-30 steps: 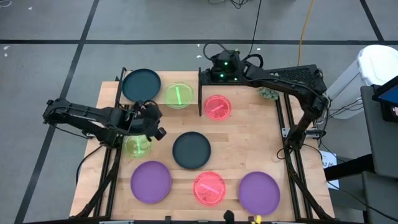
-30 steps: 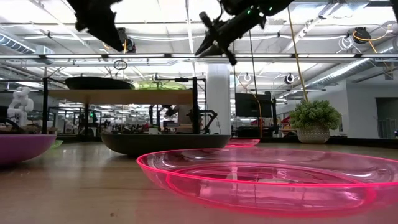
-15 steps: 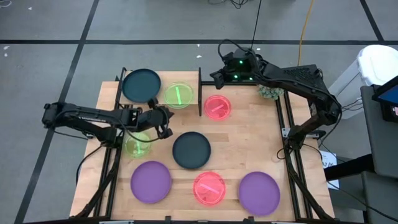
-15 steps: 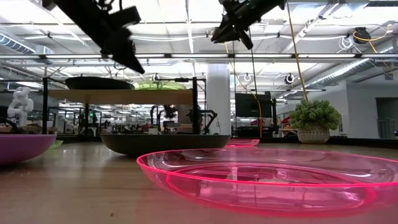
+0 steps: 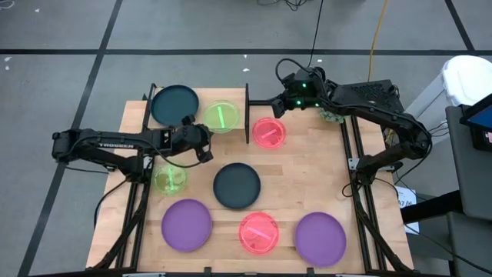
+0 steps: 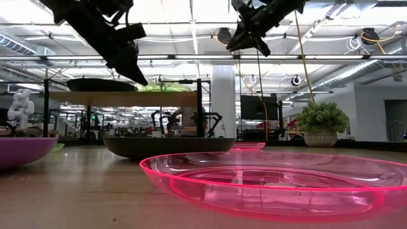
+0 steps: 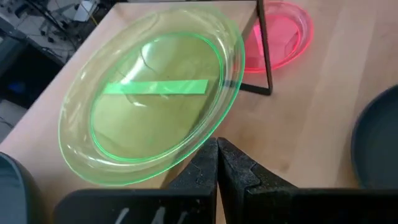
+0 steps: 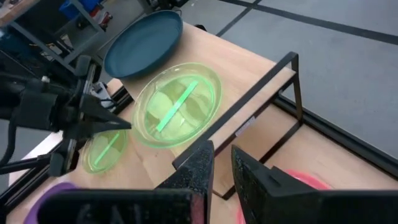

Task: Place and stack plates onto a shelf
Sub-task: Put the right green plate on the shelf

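The shelf (image 5: 246,115) stands at the table's far left, with a teal plate (image 5: 174,105) and a green plate (image 5: 221,117) lying flat on its board. My left gripper (image 5: 206,148) (image 7: 217,149) is shut and empty, hovering just in front of the shelf by the green plate's (image 7: 149,99) near rim. My right gripper (image 5: 270,102) (image 8: 222,158) hangs narrowly open and empty to the right of the shelf's right end panel (image 8: 261,93). A pink plate (image 5: 269,132) lies on the table just right of the shelf, and a small green plate (image 5: 170,178) lies on the table's left.
A dark plate (image 5: 236,185) lies mid-table. Along the near edge lie a purple plate (image 5: 187,225), a pink plate (image 5: 258,233) and another purple plate (image 5: 320,238). A small potted plant (image 5: 331,115) stands at the far right. Bare wood shows on the table's right side.
My left gripper has moved from above the small green plate toward the table's right and far side, ending in front of the shelf. My right arm has drawn back toward the table's right, away from the shelf. No plate has moved.
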Robot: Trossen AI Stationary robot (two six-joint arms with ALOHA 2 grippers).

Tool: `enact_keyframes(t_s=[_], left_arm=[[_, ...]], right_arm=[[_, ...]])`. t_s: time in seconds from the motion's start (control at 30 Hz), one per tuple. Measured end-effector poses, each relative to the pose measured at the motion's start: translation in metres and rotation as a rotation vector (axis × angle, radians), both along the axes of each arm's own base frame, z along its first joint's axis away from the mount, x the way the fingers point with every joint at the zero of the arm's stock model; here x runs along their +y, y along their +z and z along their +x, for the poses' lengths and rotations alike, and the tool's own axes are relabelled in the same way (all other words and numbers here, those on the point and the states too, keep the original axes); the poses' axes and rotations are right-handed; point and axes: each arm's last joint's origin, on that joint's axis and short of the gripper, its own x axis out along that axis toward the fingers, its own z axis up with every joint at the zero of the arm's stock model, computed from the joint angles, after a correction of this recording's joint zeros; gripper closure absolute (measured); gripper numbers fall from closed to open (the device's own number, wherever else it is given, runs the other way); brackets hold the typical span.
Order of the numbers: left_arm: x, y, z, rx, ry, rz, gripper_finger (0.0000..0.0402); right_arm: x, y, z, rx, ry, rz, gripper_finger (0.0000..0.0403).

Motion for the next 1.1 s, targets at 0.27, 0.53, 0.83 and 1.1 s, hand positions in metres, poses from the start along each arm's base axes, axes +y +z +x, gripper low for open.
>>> enact_keyframes(t_s=[0.27, 0.53, 0.83, 1.1], left_arm=[[0.006, 0.000, 0.003, -0.026, 0.012, -0.005, 0.0398], [-0.001, -0.005, 0.010, -0.059, -0.061, -0.113, 0.0398], [0.003, -0.016, 0.029, -0.088, -0.074, -0.084, 0.0398], [0.005, -0.017, 0.031, -0.099, 0.005, -0.035, 0.0398]], right_arm=[[0.001, -0.001, -0.002, -0.001, 0.000, 0.000, 0.0360], [0.001, 0.000, -0.002, -0.004, -0.002, 0.007, 0.0360], [0.001, 0.000, -0.002, -0.005, -0.004, 0.009, 0.0360], [0.001, -0.001, -0.002, -0.004, -0.004, 0.008, 0.0360]])
